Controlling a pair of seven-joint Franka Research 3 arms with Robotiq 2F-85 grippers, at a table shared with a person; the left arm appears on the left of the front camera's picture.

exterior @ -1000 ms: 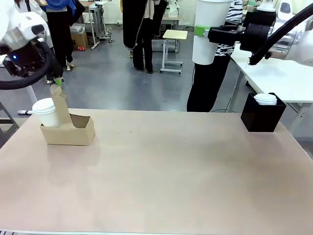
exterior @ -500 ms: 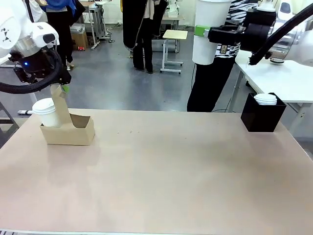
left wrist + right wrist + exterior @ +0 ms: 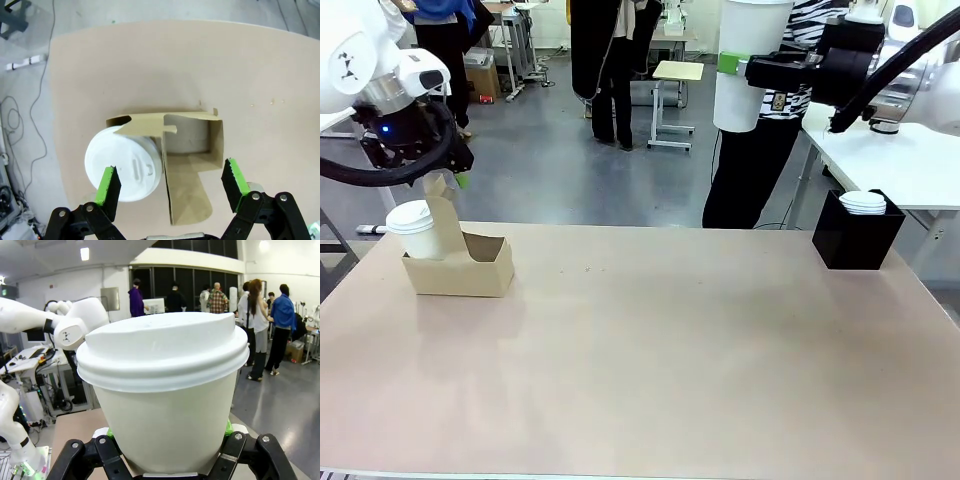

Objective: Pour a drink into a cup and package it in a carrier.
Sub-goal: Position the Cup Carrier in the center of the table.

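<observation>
The brown cardboard carrier [image 3: 470, 270] stands at the table's far left, and one lidded white cup [image 3: 413, 228] fills its left hole. My left gripper [image 3: 455, 180] hovers open just above the upright handle. In the left wrist view the carrier [image 3: 212, 142] and that cup [image 3: 122, 167] lie below the spread fingers of the left gripper [image 3: 171, 184]. High at the back right, my right gripper [image 3: 740, 68] is shut on another lidded white cup [image 3: 748, 45], held upright. It looms large in the right wrist view [image 3: 162, 385]. The drink is hidden.
A black box [image 3: 858, 240] with stacked white lids sits at the table's far right. A person in a striped top stands behind the held cup. A white side table [image 3: 900, 160] is at the right, and people stand farther back.
My left arm has shifted to the right and dropped slightly toward the carrier handle. The right arm and its cup have stayed still.
</observation>
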